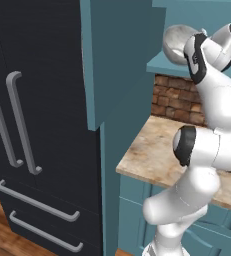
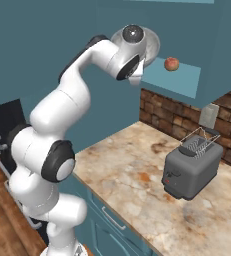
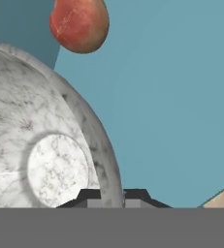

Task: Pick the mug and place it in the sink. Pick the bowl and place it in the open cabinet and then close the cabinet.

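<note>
The tool (image 3: 112, 197) pinches the bowl's (image 3: 45, 145) rim at the lower middle of the hand view, holding it over the open cabinet's (image 2: 174, 80) shelf near an apple (image 3: 79, 24). Left, I judge: release and shut the door (image 1: 119, 60).

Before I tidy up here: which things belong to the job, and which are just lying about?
Job: bowl, pinched at its rim by the gripper; open cabinet.
Lying about: apple on the cabinet shelf; toaster on the counter; fridge.
</note>
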